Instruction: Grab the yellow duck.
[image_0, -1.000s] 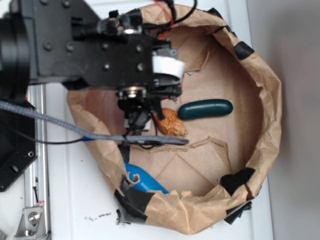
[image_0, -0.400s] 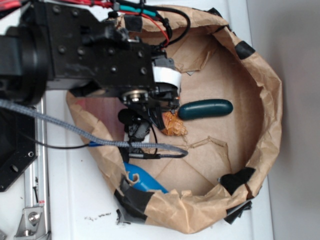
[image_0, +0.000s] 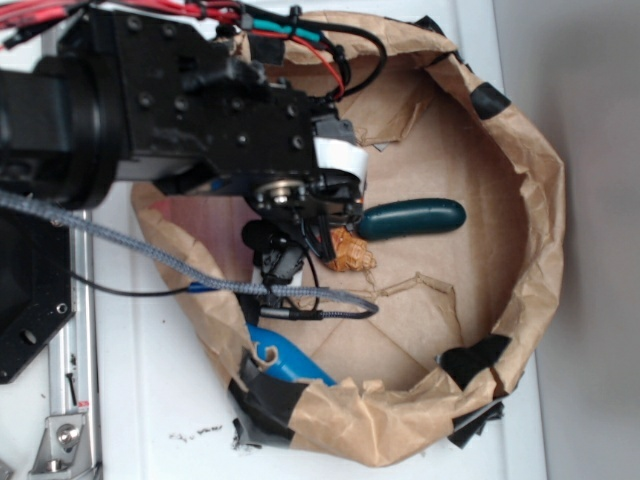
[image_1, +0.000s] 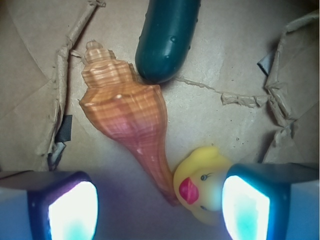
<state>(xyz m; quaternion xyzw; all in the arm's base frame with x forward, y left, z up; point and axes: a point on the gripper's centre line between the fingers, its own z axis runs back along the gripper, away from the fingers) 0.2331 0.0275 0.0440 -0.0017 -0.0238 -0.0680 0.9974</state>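
**Gripper over paper nest: duck between the fingers, not yet held**

My gripper (image_1: 159, 207): spread wide, gripping nothing, low over the paper-lined nest (image_0: 530, 180). Yellow duck (image_1: 202, 185): between my fingers, hard against the right pad (image_1: 246, 207), far from the left one. Risk: closing off-centre could pinch only its edge and squirt it free, or catch the seashell (image_1: 127, 117), whose tip touches the duck. Dark green pickle (image_1: 165, 37): past the shell's broad end, clear of my fingers

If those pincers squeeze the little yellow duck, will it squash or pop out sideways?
The yellow duck looks like soft, hollow rubber, so it would probably give a little and weigh almost nothing. Its rounded, glossy body could slip. The shell touches its side, so it may get nudged. The tool is open around it.
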